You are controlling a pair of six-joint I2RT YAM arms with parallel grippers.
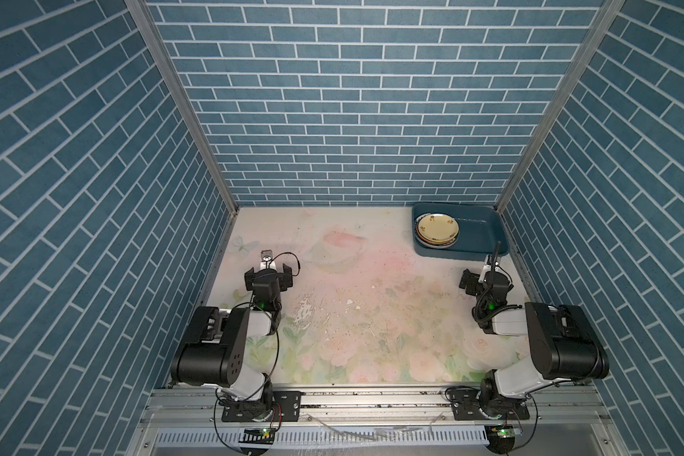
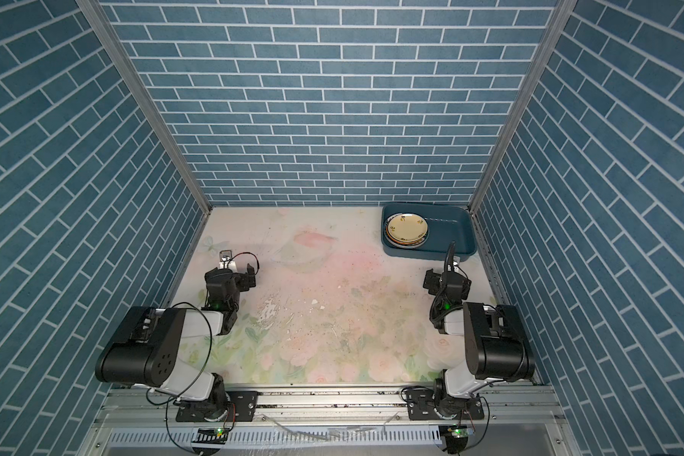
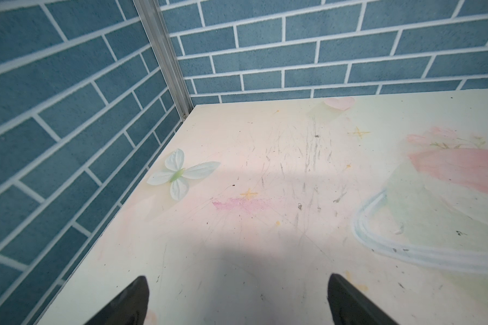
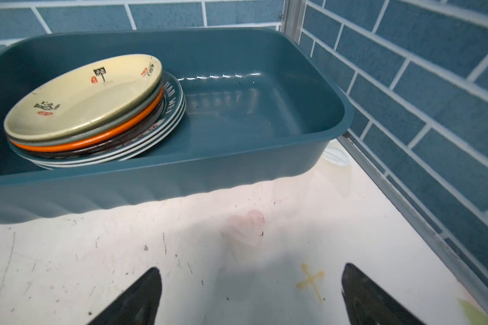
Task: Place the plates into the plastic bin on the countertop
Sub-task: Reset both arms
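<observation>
All the plates [image 4: 90, 112] you can see lie in one stack inside the plastic bin [image 4: 265, 157], which sits at the far right corner of the countertop [image 1: 372, 316], close to the brick walls. No plate shows outside it, so the task looks done to me.

Both of your grippers are empty. The left gripper [image 3: 237, 277] hangs over the left side of the countertop with its fingers spread wide. The right gripper [image 4: 251, 268] hangs just near the bin's near wall, fingers equally spread, gripping nothing.

Watch that right arm. A move toward the far side would push the bin's near wall and jolt the stack. Its black cable [image 1: 495, 250] also arcs over the near rim in both top views, and could snag there if you swing.

The stack itself is not neat. The cream-yellow plate on top and the orange one below it sit off centre on the wider lettered plates, so a knock could slide them.

Round plates have no long axis; they lie face up. The bin's long axis runs left to right along the far wall, with the stack in its left half and the right half bare.
</observation>
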